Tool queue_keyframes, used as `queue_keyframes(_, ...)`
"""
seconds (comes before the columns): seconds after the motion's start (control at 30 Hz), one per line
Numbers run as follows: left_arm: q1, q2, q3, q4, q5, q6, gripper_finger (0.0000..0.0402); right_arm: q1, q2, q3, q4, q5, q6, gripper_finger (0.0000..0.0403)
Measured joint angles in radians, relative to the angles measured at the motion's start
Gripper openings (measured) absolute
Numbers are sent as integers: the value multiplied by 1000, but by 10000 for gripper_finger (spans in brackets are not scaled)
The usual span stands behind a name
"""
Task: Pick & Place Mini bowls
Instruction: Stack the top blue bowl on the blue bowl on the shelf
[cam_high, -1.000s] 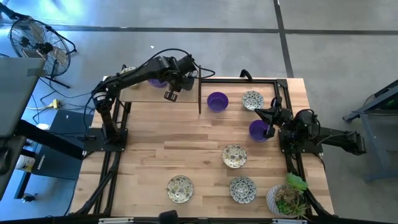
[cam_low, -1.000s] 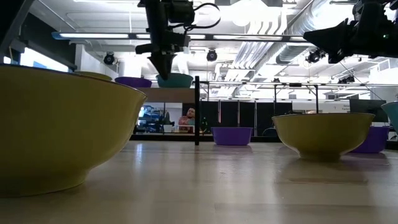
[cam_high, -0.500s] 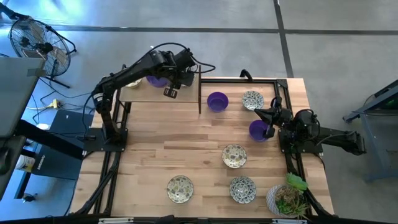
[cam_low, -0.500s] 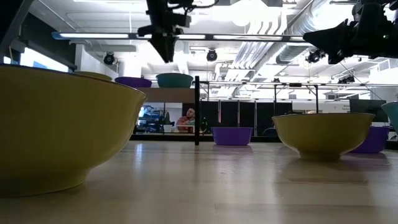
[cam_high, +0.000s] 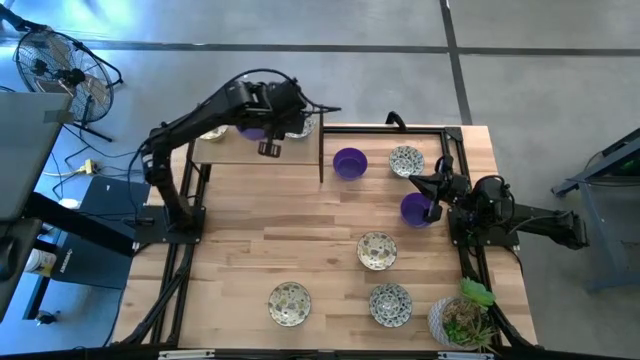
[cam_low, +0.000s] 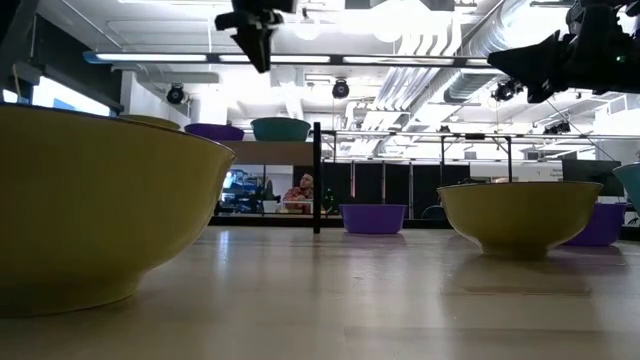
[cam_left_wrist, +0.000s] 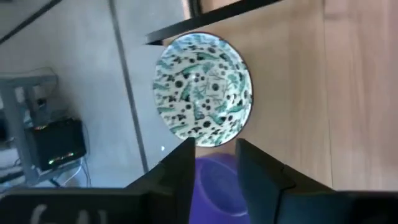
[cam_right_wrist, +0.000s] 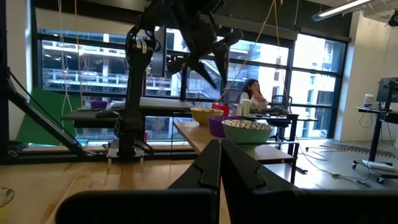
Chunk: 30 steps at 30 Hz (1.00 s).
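Mini bowls: a floral bowl (cam_left_wrist: 203, 89) and a purple bowl (cam_left_wrist: 219, 183) sit on the raised shelf (cam_high: 232, 150), upper left in the high view. The left gripper (cam_high: 268, 148) hovers above, fingers slightly apart, empty; its wrist view shows both bowls clearly. At right, the right gripper (cam_high: 432, 212), fingers together, hovers well above another purple bowl (cam_high: 414, 209).

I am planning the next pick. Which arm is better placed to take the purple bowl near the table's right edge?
Probably the right. The right gripper hovers well above that purple bowl, fingers shut. The left gripper is over the raised shelf, empty, above a patterned bowl.
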Motion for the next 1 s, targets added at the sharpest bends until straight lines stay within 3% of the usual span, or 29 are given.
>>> queue_keyframes(0.27,-16,-85,-146,211,7,-24,8,0,0,0,0,0,2,0)
queue_keyframes(0.7,-51,-112,-300,431,83,19,1,0,0,0,-30,-2,39,0)
queue_keyframes(1.0,-117,-262,-556,711,130,28,0,0,1,0,-44,1,39,0)
